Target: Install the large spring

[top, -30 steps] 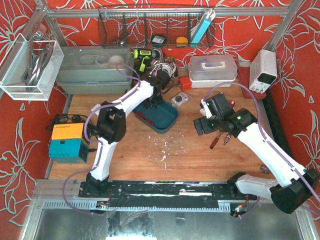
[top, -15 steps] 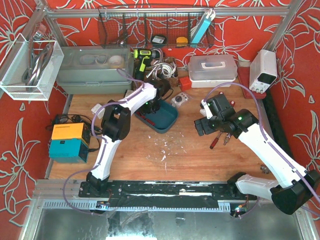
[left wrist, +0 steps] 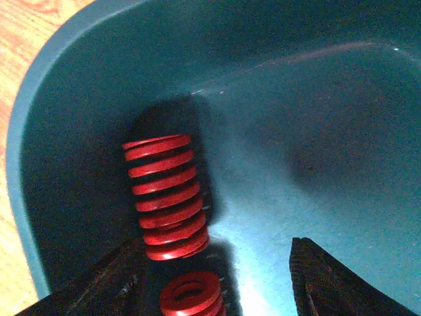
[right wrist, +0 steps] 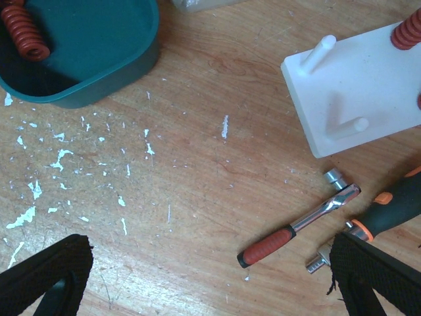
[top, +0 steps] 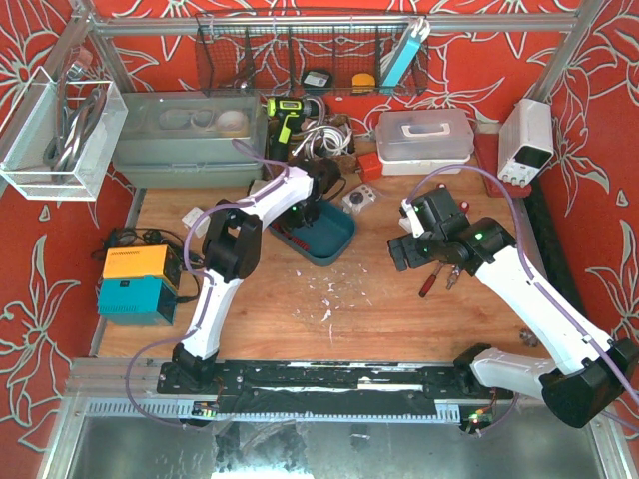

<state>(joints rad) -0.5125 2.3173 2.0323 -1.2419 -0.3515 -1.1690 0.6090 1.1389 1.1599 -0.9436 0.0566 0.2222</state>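
Note:
Inside the teal tray a long red spring, the large spring, lies against the left wall. A shorter red spring shows end-on just below it. My left gripper hangs low in the tray, open. Its left finger is beside the springs and its right finger is far off. Neither spring is gripped. My right gripper is open above bare wood. The white peg board shows free pegs and a red spring on one peg.
A ratchet wrench and an orange-and-black screwdriver lie below the peg board. White paint flecks dot the wood. In the top view a grey bin, a clear lidded box and a power supply stand at the back.
The left arm's elbow swung right and its gripper came down into the back-left corner of the teal tray, then stayed there. The right arm has not moved.

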